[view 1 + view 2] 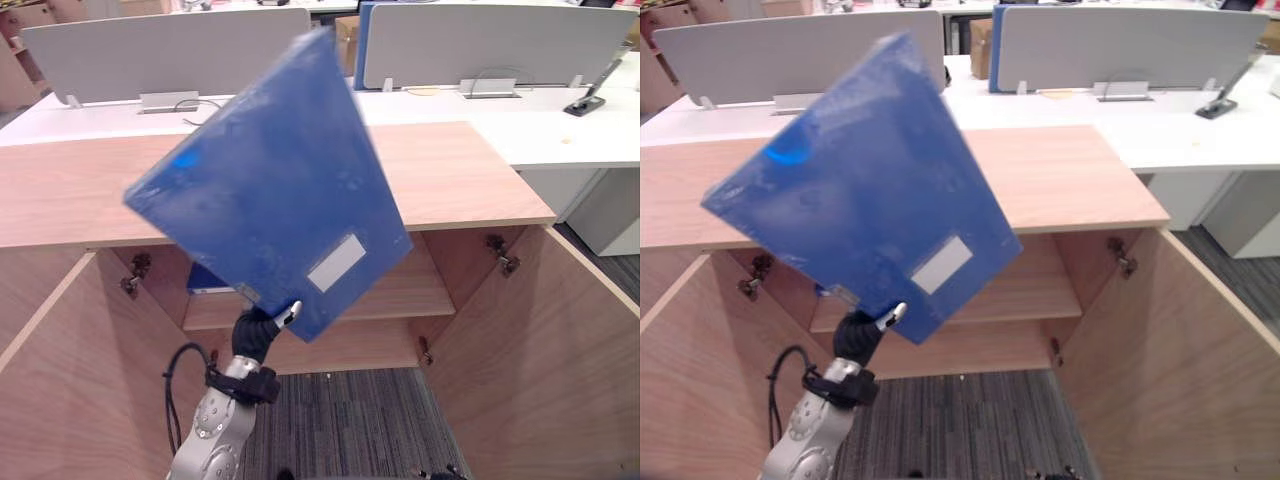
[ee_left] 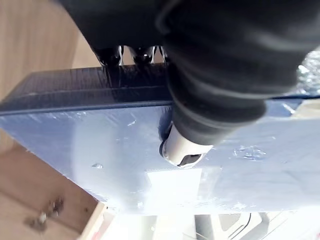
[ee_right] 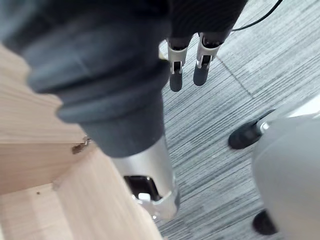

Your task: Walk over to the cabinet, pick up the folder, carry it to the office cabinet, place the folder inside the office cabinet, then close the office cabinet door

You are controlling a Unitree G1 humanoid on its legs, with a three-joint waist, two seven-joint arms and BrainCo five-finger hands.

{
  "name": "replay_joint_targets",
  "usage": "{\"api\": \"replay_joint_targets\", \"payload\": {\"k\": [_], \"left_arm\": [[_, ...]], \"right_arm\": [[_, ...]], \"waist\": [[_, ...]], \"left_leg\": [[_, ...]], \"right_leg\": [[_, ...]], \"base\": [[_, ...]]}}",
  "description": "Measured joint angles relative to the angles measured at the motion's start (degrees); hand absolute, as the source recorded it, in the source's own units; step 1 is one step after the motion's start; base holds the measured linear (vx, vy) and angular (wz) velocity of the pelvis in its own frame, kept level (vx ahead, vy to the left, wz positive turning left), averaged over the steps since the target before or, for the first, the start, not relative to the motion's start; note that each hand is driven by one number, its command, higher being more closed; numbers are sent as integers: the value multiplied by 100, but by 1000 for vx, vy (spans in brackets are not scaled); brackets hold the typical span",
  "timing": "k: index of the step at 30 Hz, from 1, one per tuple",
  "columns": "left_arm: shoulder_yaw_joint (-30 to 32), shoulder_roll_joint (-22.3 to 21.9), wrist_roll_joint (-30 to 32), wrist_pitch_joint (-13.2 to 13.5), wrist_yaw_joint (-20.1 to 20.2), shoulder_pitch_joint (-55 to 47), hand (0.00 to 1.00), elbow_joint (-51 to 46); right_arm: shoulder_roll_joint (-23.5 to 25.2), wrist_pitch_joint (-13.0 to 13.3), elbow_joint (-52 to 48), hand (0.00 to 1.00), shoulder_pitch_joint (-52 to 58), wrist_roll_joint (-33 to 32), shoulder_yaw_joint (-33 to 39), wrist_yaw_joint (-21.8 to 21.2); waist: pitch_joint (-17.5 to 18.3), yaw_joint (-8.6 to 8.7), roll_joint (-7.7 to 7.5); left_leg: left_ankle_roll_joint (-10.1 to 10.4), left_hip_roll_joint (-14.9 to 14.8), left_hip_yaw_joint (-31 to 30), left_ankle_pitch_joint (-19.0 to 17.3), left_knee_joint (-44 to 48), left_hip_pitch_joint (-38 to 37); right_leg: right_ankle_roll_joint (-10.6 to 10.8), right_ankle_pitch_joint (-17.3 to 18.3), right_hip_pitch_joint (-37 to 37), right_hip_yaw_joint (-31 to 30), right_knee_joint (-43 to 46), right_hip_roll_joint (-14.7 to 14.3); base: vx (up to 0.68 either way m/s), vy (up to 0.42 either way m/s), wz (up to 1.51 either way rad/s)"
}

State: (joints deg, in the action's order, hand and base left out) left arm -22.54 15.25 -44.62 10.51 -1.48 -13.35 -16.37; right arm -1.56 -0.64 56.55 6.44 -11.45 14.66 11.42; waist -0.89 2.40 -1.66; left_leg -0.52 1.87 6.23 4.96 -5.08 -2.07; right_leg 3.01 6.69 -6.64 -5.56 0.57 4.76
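The blue folder (image 1: 270, 180) is held up, tilted, before the open cabinet (image 1: 460, 180), hiding part of its top and shelf (image 1: 400, 292). The left hand (image 1: 256, 335) clamps its lower edge, thumb on the face, fingers largely hidden behind. The right hand (image 3: 176, 72) hangs above grey carpet (image 1: 340, 420), fingers relaxed and holding nothing. White desks (image 1: 570, 130) stand beyond.

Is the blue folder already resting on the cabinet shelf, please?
No, the left hand holds the folder up in front of the open cabinet.

Grey striped carpet (image 1: 340, 420) underfoot. White desks (image 1: 570, 130) at back, grey divider screens (image 1: 150, 55) upright along them — cables (image 1: 190, 103) at screen bases.
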Motion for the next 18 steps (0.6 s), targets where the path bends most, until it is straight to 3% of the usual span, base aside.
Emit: {"api": "replay_joint_targets", "payload": {"k": [3, 7, 10, 18], "left_arm": [[-256, -245, -854, -150, 144, -2, 100, -1], [-415, -391, -933, -208, 204, -45, 100, -74], [-290, -402, -776, -209, 211, -189, 100, -351], [191, -549, -430, -210, 425, -344, 100, -417]], "right_arm": [[89, 161, -1831, 0, 447, -601, -134, 131], [203, 483, -3910, 0, 907, -775, -35, 567], [263, 664, -5333, 0, 1040, -740, 6, 849], [209, 961, -7198, 0, 652, -298, 341, 876]], "waist": [[21, 132, 18], [47, 289, 28], [61, 308, 56], [89, 301, 81]], "left_leg": [[9, -93, 302, -11, 0, 13], [17, -142, 415, -75, -27, -14], [-16, -154, 374, -116, -29, -14], [82, -126, 236, -43, -20, -1]], "right_leg": [[74, -138, 173, -311, 35, -70], [76, -218, 240, -436, 52, -123], [71, -223, 382, -617, 194, -197], [69, -227, 486, -738, 220, -258]], "base": [[-51, 4, -57], [-72, 6, -27], [-83, -9, -33], [-30, -2, -11]]}}
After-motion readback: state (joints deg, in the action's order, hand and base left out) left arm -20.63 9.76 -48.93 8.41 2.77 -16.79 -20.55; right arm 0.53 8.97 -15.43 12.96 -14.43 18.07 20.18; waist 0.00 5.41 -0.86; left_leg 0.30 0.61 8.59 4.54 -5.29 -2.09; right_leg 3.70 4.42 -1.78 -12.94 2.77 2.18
